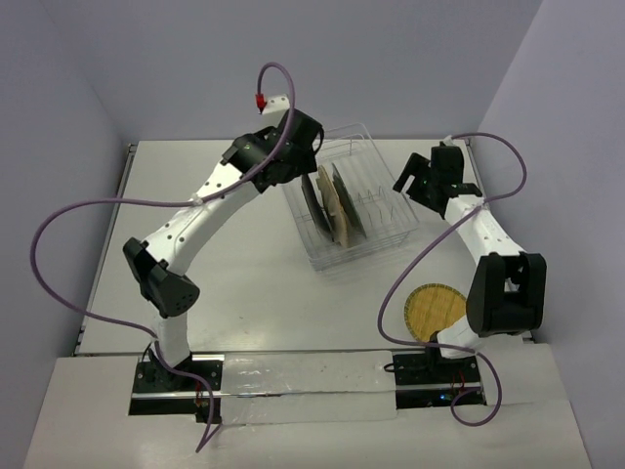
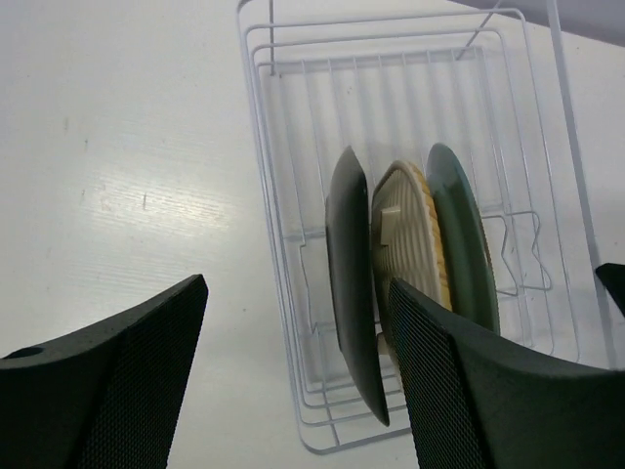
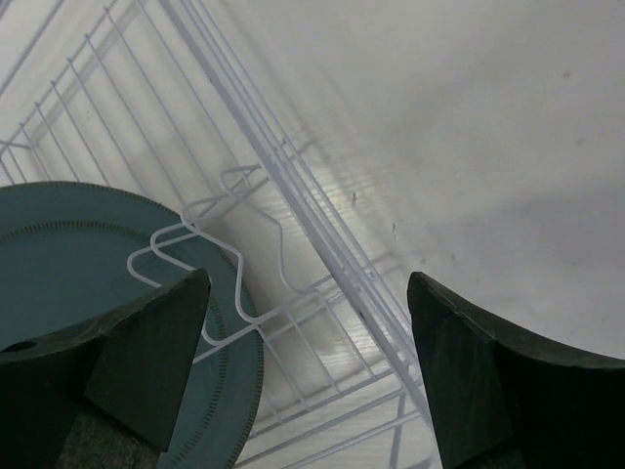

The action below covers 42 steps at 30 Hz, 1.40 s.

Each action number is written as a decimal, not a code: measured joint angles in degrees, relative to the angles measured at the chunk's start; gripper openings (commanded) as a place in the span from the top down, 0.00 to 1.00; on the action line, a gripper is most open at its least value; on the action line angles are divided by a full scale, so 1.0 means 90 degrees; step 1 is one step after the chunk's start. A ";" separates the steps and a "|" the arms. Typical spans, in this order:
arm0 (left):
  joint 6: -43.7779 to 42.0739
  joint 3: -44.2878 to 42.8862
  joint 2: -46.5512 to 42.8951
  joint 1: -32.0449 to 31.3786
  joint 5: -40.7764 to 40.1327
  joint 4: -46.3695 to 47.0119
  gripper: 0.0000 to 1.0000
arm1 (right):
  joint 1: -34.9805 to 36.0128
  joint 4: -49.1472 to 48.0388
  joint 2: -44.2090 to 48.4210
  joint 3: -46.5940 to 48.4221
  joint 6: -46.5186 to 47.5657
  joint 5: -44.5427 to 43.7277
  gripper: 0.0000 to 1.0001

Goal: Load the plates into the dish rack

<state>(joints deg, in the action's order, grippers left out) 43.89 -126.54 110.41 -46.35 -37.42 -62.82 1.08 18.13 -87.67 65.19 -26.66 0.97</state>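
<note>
Three plates stand on edge in the white wire dish rack (image 1: 381, 171): a black one (image 2: 350, 283), a tan woven one (image 2: 415, 244) and a grey-blue one (image 2: 464, 234). My left gripper (image 2: 298, 293) hangs open just above the black plate (image 1: 312, 198), at the rack's left side; its fingers hold nothing. My right gripper (image 3: 308, 283) is open over the rack's right rim (image 3: 293, 195), beside the grey-blue plate (image 3: 68, 254). A round tan woven plate (image 1: 437, 311) lies flat on the table near the right arm's base, partly hidden by that arm.
The rack (image 2: 283, 195) sits at an angle on the white table (image 1: 244, 274), near its far edge. Purple cables loop from both arms. Grey walls close in the table at the back and sides.
</note>
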 measured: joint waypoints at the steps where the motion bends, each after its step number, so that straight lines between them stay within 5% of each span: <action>1: -0.0060 0.0136 -0.0164 0.0054 0.0015 0.0084 0.18 | -0.0057 0.0006 0.0073 0.0000 0.0008 -0.0016 0.09; 11: -0.0788 0.1618 -0.1042 0.1070 0.0816 0.1400 0.04 | -0.1061 0.0099 0.0983 -0.0434 -0.0061 -0.0124 0.07; 18: -0.1724 0.2637 -0.1844 0.1765 0.2142 0.2870 0.02 | -0.2233 0.0298 0.2472 -0.1972 -0.0463 -0.0147 0.04; 29: -0.2574 0.1808 -0.1270 0.2906 0.4024 0.3710 0.01 | -0.3871 0.1826 0.4400 -0.3956 -0.1354 -0.0471 0.00; 42: -0.2922 0.1141 -0.0331 0.3543 0.5163 0.3486 0.01 | -0.3995 0.3068 0.5729 -0.4121 -0.3109 -0.2154 0.00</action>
<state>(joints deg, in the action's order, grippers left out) 17.59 -116.27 107.43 -14.47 9.05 -31.45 -34.87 45.74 -36.12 28.10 -54.64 -18.41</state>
